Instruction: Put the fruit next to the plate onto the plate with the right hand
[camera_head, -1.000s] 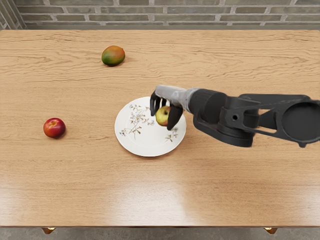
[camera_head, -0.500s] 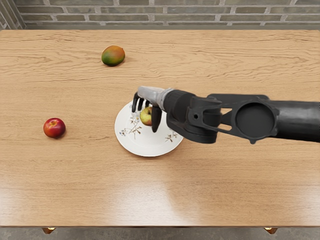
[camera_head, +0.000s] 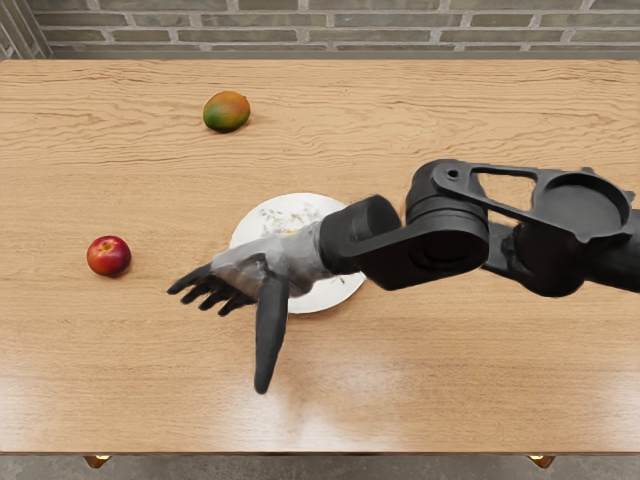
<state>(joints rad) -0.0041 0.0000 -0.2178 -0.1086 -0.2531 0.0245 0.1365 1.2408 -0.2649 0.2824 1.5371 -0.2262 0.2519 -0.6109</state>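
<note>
My right hand (camera_head: 245, 278) lies open and holds nothing. Its fingers (camera_head: 203, 289) fan out toward 9 o'clock past the rim of the flowered plate (camera_head: 300, 208), and the thumb (camera_head: 268, 340) points down toward 6 o'clock over the wooden table (camera_head: 450, 380). Of the fruit I can make out only a yellowish sliver (camera_head: 288, 232) over the plate's face at the upper edge of my wrist, the rest hidden behind my hand. A red apple (camera_head: 108, 255) sits well apart at the plate's 9 o'clock and a mango (camera_head: 226, 111) lies at its 11 o'clock.
</note>
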